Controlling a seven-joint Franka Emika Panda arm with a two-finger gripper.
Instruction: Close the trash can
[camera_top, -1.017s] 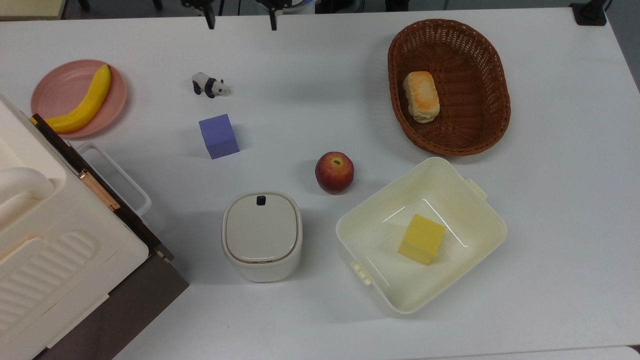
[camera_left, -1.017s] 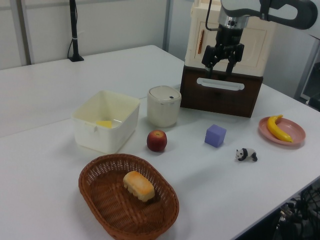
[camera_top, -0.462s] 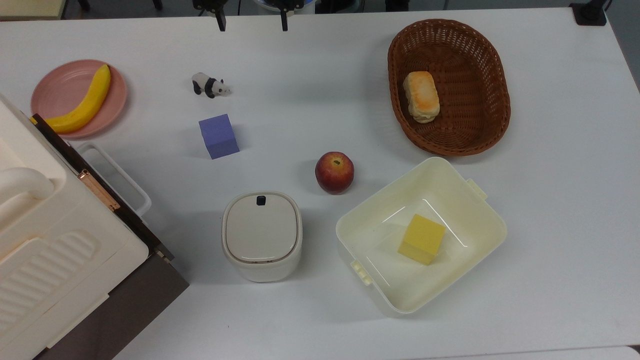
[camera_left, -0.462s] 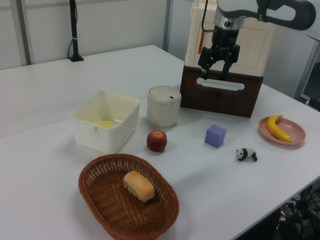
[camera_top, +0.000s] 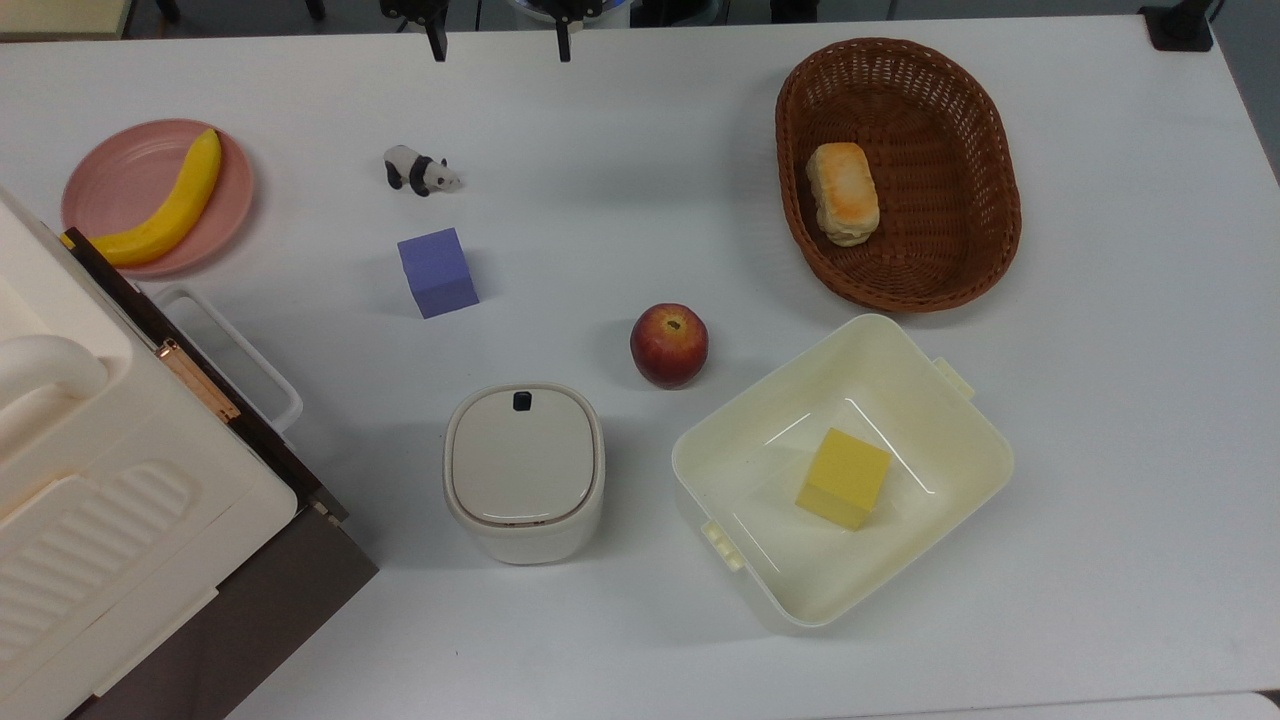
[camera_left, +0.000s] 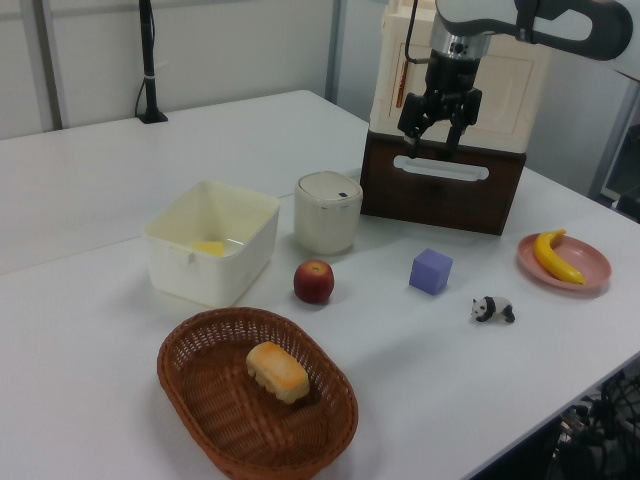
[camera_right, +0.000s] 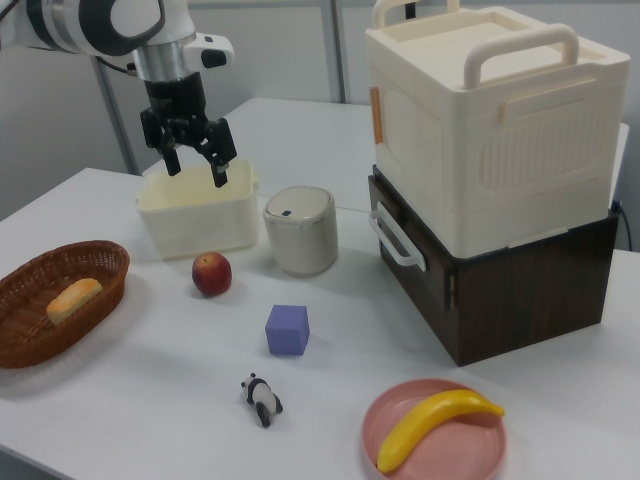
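Note:
The trash can (camera_top: 523, 470) is a small off-white rounded bin near the table's front, between the big appliance and the cream tub. Its beige-grey lid (camera_top: 521, 455) lies flat and shut, its black button (camera_top: 521, 401) facing the apple. The can also stands in the left view (camera_left: 327, 212) and the right view (camera_right: 300, 230). My gripper (camera_top: 499, 48) hangs open and holds nothing, high above the table at the top view's upper edge, well away from the can. It shows in the left view (camera_left: 428, 150) and the right view (camera_right: 195, 172).
A red apple (camera_top: 669, 345), a purple cube (camera_top: 437, 272) and a toy panda (camera_top: 420, 170) lie mid-table. The cream tub (camera_top: 950, 400) holds a yellow block. A wicker basket (camera_top: 990, 150) holds bread. A banana lies on a pink plate (camera_top: 110, 170). The large cream appliance (camera_top: 100, 520) fills the top view's lower left.
The open gripper has drifted a little toward the top view's right; it has barely moved in the last half second. The trash can lid stays shut.

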